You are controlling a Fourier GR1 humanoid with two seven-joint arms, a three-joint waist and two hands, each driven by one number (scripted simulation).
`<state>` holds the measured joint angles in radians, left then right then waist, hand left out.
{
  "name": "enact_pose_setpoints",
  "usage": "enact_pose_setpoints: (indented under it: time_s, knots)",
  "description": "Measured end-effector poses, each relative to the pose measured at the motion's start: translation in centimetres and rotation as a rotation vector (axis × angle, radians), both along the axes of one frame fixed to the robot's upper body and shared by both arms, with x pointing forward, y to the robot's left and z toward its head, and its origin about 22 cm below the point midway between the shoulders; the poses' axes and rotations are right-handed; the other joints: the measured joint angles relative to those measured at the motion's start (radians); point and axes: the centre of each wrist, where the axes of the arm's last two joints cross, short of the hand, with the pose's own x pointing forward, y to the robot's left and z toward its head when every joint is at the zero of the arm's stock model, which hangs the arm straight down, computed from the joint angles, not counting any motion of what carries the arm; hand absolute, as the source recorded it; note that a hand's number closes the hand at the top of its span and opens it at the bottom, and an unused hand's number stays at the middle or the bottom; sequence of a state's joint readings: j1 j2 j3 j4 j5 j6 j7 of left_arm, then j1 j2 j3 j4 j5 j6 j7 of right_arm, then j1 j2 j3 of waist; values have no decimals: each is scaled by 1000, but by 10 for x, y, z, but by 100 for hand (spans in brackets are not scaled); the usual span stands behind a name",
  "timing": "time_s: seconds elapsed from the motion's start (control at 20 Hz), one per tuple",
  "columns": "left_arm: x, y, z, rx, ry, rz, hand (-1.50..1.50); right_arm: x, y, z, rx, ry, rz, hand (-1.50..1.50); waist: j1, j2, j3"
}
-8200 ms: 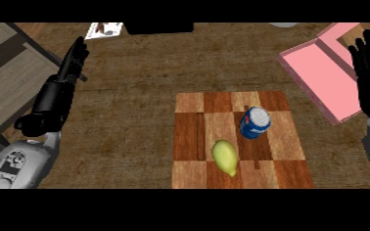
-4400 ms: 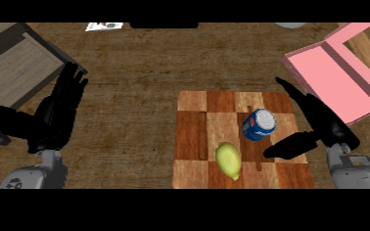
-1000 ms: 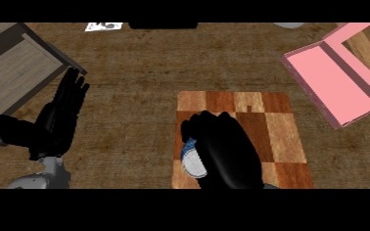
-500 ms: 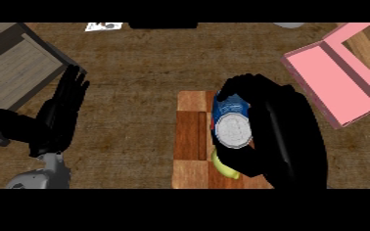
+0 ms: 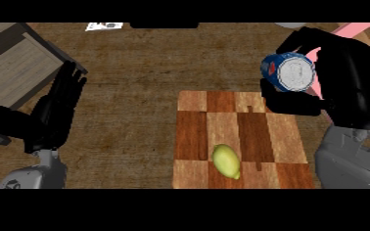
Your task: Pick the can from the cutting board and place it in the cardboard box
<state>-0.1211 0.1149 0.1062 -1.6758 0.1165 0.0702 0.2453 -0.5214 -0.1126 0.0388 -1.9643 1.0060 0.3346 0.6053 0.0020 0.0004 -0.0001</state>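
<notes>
My right hand (image 5: 339,78) is curled round a blue can (image 5: 289,72) with a silver top, holding it high above the far right corner of the checkered wooden cutting board (image 5: 239,127). Behind the hand, only a corner of the pink box (image 5: 352,28) shows at the top right; the hand and can hide most of it. My left hand (image 5: 57,105) rests open at the left, fingers straight and pointing away over the counter.
A yellow-green lemon (image 5: 226,160) lies on the near part of the cutting board. A grey-brown crate-like object (image 5: 25,63) sits at the far left. A small white card (image 5: 104,26) lies at the counter's far edge.
My right hand has lifted the can off the board and carried it up and right toward the pink box. The lemon is uncovered. The left hand stayed still.
</notes>
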Motion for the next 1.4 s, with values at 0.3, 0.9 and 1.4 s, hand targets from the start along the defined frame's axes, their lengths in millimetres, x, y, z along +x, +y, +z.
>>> enact_pose_setpoints:
  time_s: [0.3, 0.9, 1.4]
  knots:
    - [-3, -8, -10, -1, 1, -3, 0, 37, -47, -7, -62, -28, -106, 150, 3, 2, 0]
    - [-3, -15, -6, 1, 6, -14, 0, 100, -133, -57, -242, 66, -176, 150, 13, 5, 0]
    - [3, -14, -1, 1, -8, -22, 0, 126, -185, -102, -310, 408, -201, -150, 27, 10, 1]
